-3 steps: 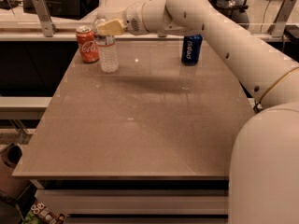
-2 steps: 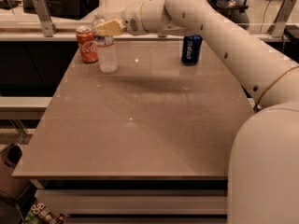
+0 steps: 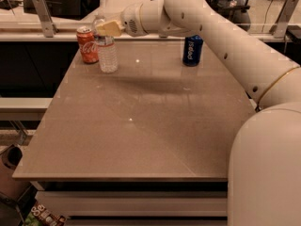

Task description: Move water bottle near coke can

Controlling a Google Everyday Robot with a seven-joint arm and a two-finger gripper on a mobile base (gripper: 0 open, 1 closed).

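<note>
Red Coca-Cola can (image 3: 87,45) just beside clear ribbed water bottle (image 3: 108,58), far left; white arm (image 3: 225,44) outstretched, gripper (image 3: 109,28) at bottle's neck, grip cannot tell.

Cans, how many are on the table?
2. The red Coca-Cola can stands at the back left, beside the clear plastic water bottle, with the cream-coloured gripper at the bottle's top. The blue soda can stands farther right. None seems hidden.

A blue Pepsi can (image 3: 192,50) stands upright toward the tan table's (image 3: 141,131) far edge.
</note>
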